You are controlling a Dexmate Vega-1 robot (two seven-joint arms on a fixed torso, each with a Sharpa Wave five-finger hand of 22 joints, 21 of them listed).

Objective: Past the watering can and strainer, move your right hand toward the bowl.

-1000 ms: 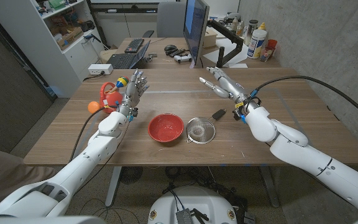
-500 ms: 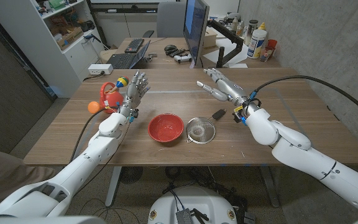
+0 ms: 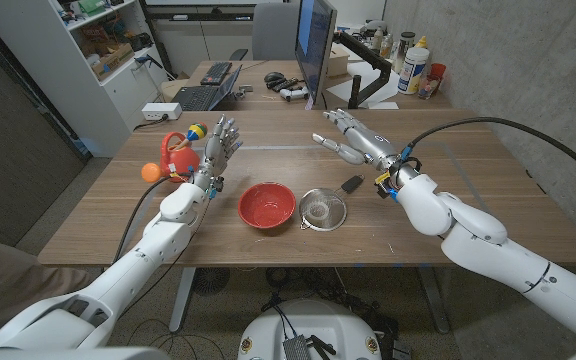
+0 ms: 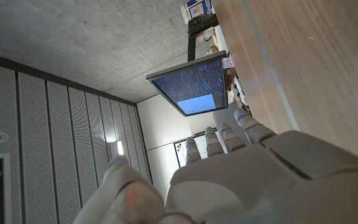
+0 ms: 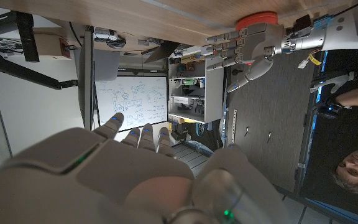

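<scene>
A red bowl [image 3: 266,204] sits near the table's front middle, with a wire strainer [image 3: 323,209] just to its right, its black handle pointing back right. An orange-red watering can [image 3: 173,157] stands at the left. My right hand [image 3: 350,137] hovers open above the table behind the strainer, fingers stretched toward the left. My left hand [image 3: 216,145] is raised beside the watering can, open with fingers spread upward; the right wrist view also catches the left hand [image 5: 247,45] and the watering can. Both hands hold nothing.
A monitor [image 3: 314,42] stands at the table's back middle, with bottles [image 3: 415,66] at the back right and a keyboard [image 3: 214,73] and laptop on a desk behind. A black cable [image 3: 488,126] arcs over my right arm. A person [image 5: 353,163] shows in the right wrist view.
My right hand has drifted a little left and slightly to the front above the table, its fingers turning more toward the left. The left hand, bowl, strainer and can stay put.
</scene>
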